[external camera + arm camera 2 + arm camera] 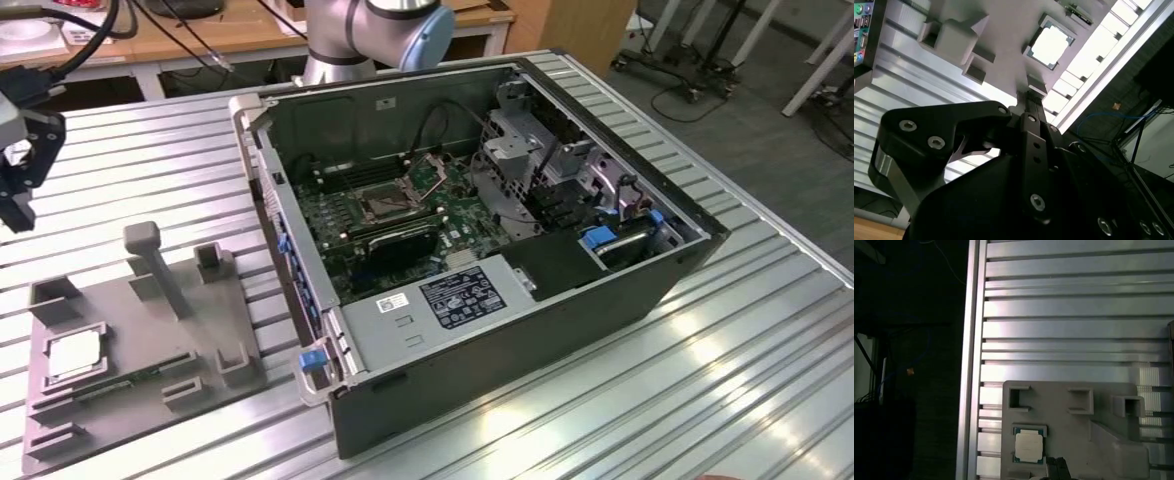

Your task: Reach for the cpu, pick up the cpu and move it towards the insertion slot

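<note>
The cpu (pixel 74 355) is a silvery square chip with a thin green rim. It lies flat in a square recess of the grey plastic tray (pixel 147 320) at the exterior view's left. Both wrist views look down on the cpu (pixel 1051 45) (pixel 1029 446) in the tray (pixel 1069 430). My black gripper (pixel 16 212) hangs in the air above the table, beyond the tray's far end and well apart from the chip. Part of the gripper (pixel 1029 97) (pixel 1058 466) shows in both wrist views. The insertion slot (pixel 383 205), a metal-framed square socket, sits on the green motherboard inside the open computer case.
The open dark computer case (pixel 534 310) lies on the ribbed aluminium table (pixel 160 160), to the right of the tray. A green memory stick (pixel 120 378) rests in the tray beside the chip. Grey posts (pixel 154 270) stand up from the tray. The table edge (pixel 971 365) runs close to the tray.
</note>
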Robot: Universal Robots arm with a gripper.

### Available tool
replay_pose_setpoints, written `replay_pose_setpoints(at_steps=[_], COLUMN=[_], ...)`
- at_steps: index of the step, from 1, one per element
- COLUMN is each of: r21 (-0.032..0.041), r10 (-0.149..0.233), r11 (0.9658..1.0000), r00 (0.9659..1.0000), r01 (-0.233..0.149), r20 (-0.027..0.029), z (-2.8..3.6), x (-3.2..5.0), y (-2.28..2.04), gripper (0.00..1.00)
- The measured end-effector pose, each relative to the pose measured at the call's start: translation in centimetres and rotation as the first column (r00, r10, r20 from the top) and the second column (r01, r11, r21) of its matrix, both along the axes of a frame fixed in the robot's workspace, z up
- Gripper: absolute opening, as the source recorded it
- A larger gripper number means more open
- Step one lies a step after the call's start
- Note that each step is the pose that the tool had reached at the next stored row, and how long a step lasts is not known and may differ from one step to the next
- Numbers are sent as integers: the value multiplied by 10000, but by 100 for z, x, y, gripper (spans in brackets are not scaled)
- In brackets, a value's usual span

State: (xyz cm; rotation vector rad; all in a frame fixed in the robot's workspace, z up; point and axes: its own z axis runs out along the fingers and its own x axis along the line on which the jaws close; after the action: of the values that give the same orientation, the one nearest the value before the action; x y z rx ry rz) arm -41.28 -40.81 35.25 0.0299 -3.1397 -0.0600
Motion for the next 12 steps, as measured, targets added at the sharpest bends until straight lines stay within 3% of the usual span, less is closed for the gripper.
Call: replay_pose_setpoints(at_steps=[9, 11, 12], r21=[0, 0, 0], r10=[-7, -6, -7], r11=[10000, 10000, 10000], r00=[10000, 10000, 10000], r01=[7, 6, 7], r20=[-1, -1, 0], z=[-48, -57, -63], x=[-234, -273, -290], y=[0, -1, 0], gripper=[10, 11, 17])
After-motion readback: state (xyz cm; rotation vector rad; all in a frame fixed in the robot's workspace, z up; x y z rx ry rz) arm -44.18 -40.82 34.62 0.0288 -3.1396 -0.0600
